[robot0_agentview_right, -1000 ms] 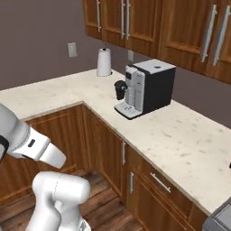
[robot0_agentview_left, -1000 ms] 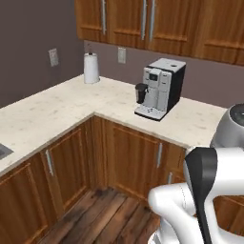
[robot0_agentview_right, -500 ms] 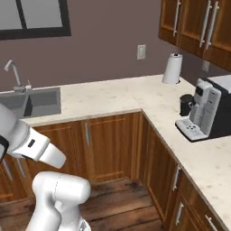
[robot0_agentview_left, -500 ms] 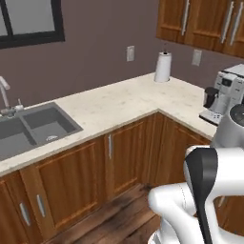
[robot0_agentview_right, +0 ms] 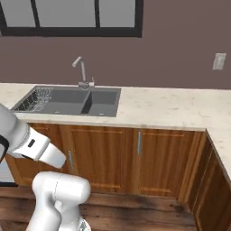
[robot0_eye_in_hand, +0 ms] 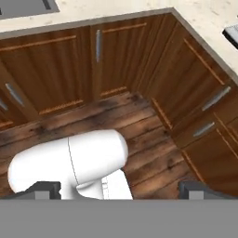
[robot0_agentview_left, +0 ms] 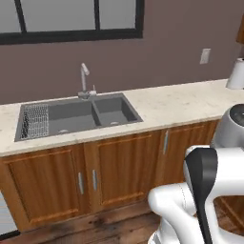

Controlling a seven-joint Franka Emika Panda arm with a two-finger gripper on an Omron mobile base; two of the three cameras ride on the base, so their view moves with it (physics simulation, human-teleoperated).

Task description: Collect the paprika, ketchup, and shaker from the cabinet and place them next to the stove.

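Hand view: pincer [robot0_eye_in_hand: 119, 188] with jaws spread wide and nothing between them, aimed down at the wood floor [robot0_eye_in_hand: 139, 125] — base cabinets [robot0_eye_in_hand: 56, 65] stand beyond its tips. Farther out, in both base views, a countertop [robot0_agentview_left: 181, 102] carries a double sink [robot0_agentview_left: 76, 114] with faucet [robot0_agentview_left: 85, 81] under a window [robot0_agentview_left: 71, 19]. Paprika, ketchup, shaker, wall cabinet and stove cannot be located from here — their direction from the pincer cannot be told; the base probably has to drive on first.

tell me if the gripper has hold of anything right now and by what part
Nothing is held. In the hand view the gripper is open, its two fingertips wide apart with only the wood floor and cabinet doors beyond.
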